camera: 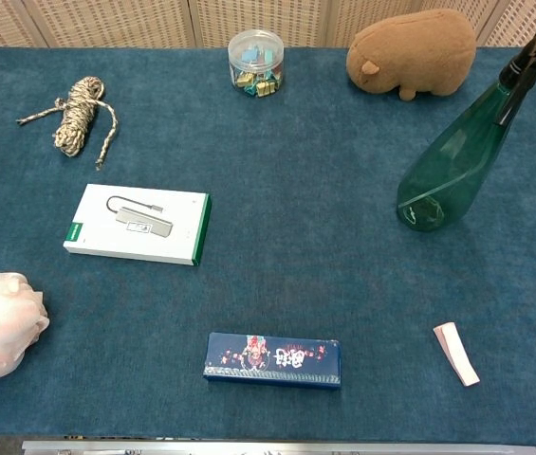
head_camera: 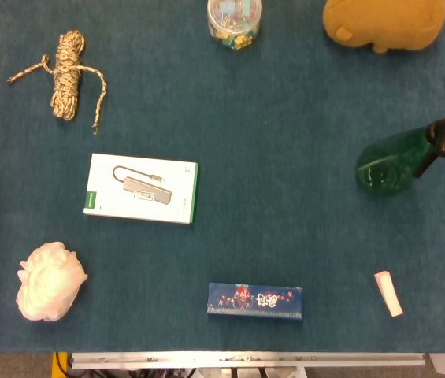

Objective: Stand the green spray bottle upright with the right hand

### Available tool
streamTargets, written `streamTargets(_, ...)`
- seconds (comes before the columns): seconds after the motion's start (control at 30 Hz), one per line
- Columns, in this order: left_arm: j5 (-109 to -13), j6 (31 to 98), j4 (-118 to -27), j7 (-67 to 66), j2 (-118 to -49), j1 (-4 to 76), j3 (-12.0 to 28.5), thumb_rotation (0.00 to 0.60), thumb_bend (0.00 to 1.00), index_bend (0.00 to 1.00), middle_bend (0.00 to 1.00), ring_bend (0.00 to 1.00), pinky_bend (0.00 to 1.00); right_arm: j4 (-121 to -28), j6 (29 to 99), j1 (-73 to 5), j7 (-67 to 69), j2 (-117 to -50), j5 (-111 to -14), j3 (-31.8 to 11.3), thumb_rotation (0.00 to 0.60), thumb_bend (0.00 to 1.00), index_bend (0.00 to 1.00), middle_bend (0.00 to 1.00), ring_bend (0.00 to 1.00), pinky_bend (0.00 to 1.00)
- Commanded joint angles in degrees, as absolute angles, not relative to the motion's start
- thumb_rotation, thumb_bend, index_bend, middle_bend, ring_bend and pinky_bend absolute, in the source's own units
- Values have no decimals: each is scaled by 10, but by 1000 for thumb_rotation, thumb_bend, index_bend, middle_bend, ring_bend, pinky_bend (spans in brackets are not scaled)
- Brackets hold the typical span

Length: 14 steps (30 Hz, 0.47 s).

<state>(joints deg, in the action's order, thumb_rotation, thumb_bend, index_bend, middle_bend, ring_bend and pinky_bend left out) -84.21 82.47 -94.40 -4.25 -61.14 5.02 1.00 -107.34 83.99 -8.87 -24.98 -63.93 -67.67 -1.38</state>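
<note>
Since neither hand shows in my two views, I cannot tell how their fingers lie. I see the bottle [camera: 452, 161] standing upright at the right edge, black nozzle [camera: 534, 49] on top. Behind it sits a plush [camera: 413, 54]; well in front lies a pink strip [camera: 456, 353].

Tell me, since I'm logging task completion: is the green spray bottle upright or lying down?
Upright. The green spray bottle stands on its wide base on the blue table, black nozzle at the top; no hand is in either view.
</note>
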Motion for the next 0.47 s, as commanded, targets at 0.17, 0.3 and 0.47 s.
streamTargets(0.17,-854,838,-938,-34,-616,47,10,600,398,519,542,345,494,-1057,822,-90,-326,-645,-632,-9,600,68,164,228,96,325)
streamTargets(0.3,-851,836,-938,-36,-615,47,11,600,399,519,542,345,494,-1052,796,-95,-315,-641,-629,-7,600,73,164,232,96,324)
streamTargets(0.47,-852,834,-937,-41,-619,50,12,600,398,519,542,345,494,-1048,777,-95,-277,-628,-637,-8,600,72,165,234,96,324)
